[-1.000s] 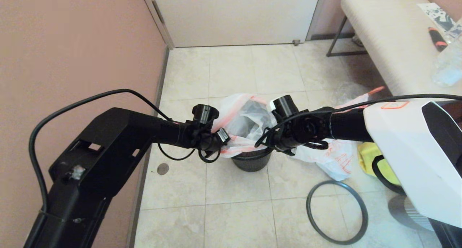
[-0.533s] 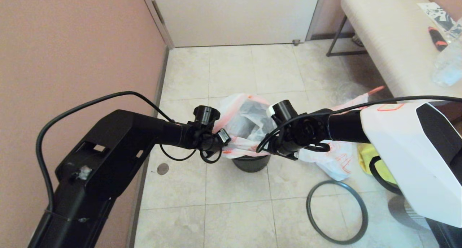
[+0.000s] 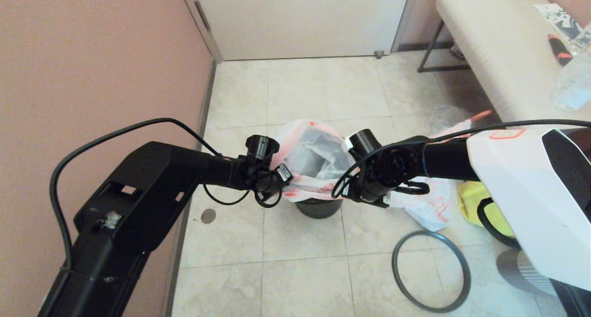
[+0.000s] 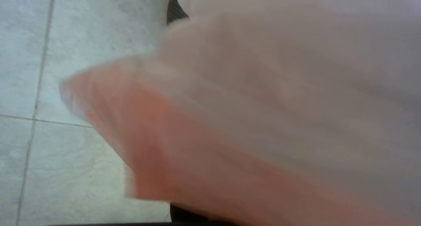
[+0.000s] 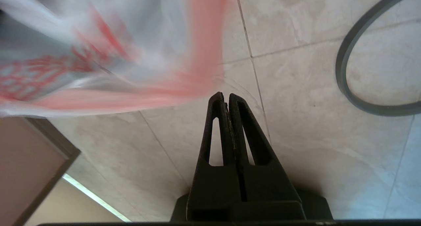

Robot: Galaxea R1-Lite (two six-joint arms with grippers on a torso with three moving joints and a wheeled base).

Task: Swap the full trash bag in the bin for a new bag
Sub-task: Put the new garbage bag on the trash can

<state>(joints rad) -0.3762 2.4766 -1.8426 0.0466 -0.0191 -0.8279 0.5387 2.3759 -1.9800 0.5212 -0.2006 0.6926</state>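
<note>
The small black bin (image 3: 318, 209) stands on the tiled floor with the new bag (image 3: 308, 156) set in it, the white film puffed open above the rim. My left gripper (image 3: 282, 177) is at the bag's left edge. The bag's orange band (image 4: 184, 160) covers the left wrist view and hides the fingers. My right gripper (image 5: 224, 95) is shut at the bag's right edge, with its fingers empty and the pink band (image 5: 200, 71) just beyond its tips. The full trash bag (image 3: 427, 208) lies on the floor to the right of the bin.
The bin's dark grey hoop (image 3: 394, 267) lies loose on the tiles at the front right, also seen as the hoop (image 5: 342, 71). A yellow tote (image 3: 471, 199) sits beside the full bag. A bench (image 3: 489, 44) stands at the back right; a pink wall (image 3: 92, 68) runs along the left.
My right gripper has closed at the bag's right edge and dropped a little lower. The bag's mouth sits slightly lower over the bin. The left arm has barely moved.
</note>
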